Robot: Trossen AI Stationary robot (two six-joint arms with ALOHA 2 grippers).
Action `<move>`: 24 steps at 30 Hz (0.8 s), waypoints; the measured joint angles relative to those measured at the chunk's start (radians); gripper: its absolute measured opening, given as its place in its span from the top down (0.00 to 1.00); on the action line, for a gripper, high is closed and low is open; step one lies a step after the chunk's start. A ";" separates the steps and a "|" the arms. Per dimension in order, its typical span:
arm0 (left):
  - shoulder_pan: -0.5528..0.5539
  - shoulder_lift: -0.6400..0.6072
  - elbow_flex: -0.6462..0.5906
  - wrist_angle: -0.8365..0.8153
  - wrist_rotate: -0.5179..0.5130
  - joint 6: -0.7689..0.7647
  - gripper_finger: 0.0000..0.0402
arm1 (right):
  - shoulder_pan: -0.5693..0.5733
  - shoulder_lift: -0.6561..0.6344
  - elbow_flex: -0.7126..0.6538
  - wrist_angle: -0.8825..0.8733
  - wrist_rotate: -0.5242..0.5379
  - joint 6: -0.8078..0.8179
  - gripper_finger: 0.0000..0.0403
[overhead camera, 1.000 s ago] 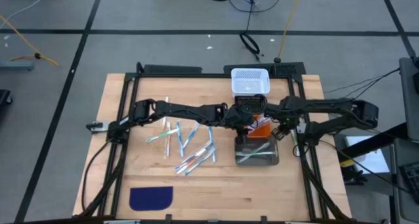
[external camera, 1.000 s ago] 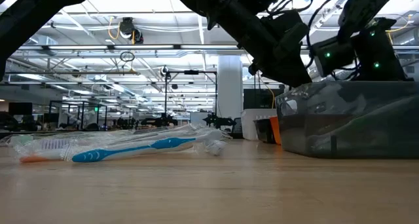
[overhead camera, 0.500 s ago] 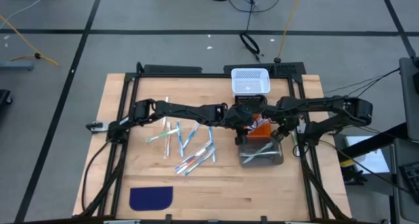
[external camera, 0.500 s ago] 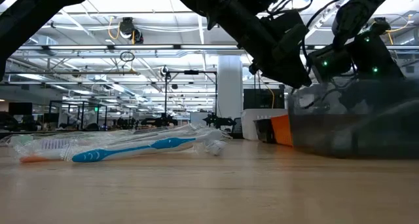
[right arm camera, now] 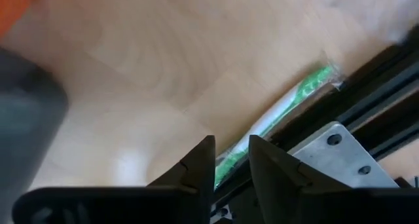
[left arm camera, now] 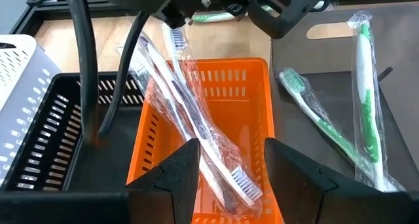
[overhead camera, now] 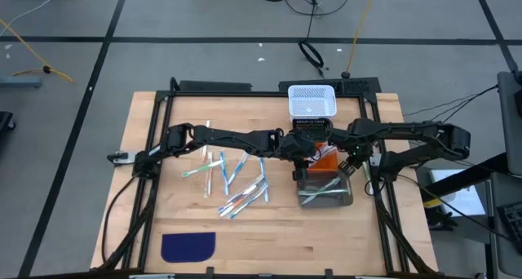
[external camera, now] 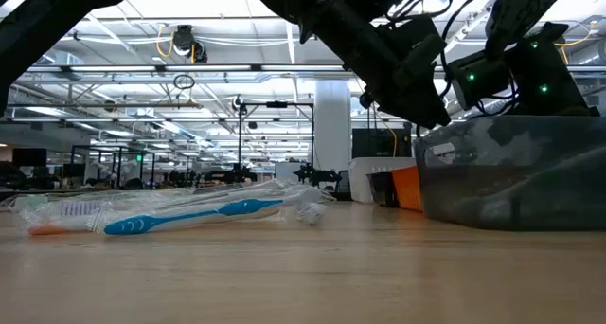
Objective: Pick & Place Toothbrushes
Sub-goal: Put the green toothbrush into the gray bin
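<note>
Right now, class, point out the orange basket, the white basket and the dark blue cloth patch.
orange basket (left arm camera: 232, 86): left wrist view, slatted back wall.
white basket (overhead camera: 312, 101): high view, mesh floor.
dark blue cloth patch (overhead camera: 188, 246): high view, its middle.

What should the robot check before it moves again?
1. Left gripper open: ok, it is over the orange basket.
2. Toothbrush in the orange basket: ok, leaning inside.
3. That toothbrush clear of the left gripper: cannot tell.
4. Right gripper aimed at a target: ok, a green toothbrush lies under it, beside the frame rail.
5. Grey bin upright: ok.
6. Table cleared: not ok, loose toothbrushes remain.
</note>
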 joint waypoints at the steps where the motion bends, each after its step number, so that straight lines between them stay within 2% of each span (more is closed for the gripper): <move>1: 0.000 0.000 0.000 0.000 0.000 0.000 0.58 | -0.005 0.000 0.000 0.001 0.019 0.021 0.80; 3: 0.000 0.000 0.000 0.000 0.000 0.000 0.58 | -0.018 0.000 0.000 0.001 0.047 0.071 0.81; 6: 0.000 0.000 0.000 -0.001 0.000 0.000 0.58 | -0.038 0.000 0.000 0.000 0.019 0.109 0.83; 16: 0.000 0.000 0.000 -0.045 0.000 0.000 0.58 | -0.073 0.000 -0.003 0.002 0.056 0.230 0.83; 24: 0.000 0.000 0.000 -0.053 0.000 0.000 0.58 | -0.126 0.000 -0.063 0.065 0.098 0.311 0.83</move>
